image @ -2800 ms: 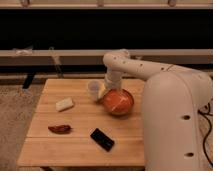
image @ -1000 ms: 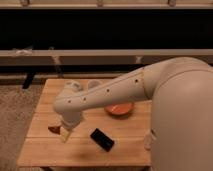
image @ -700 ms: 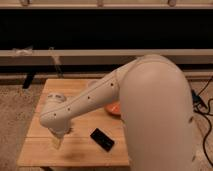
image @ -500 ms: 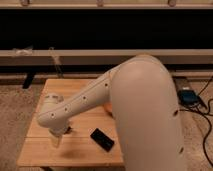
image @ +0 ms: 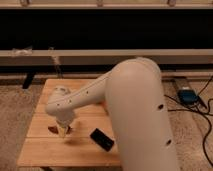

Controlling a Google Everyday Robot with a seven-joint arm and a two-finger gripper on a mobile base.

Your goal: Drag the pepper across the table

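Pepper (image: 52, 129) lay on table (image: 35, 151), toward its near edge, mostly hidden by gripper (image: 62, 132); only dark ends showed on either side. Gripper pointed down onto pepper; grip open or closed: could not tell. Black slab (image: 102, 139) lay near, apart from pepper.

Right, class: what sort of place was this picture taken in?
Probably an indoor lab or office test space: carpeted floor, loose cables by a blue device, and a robot arm whose gripper sits low over the pepper on a small wooden table.
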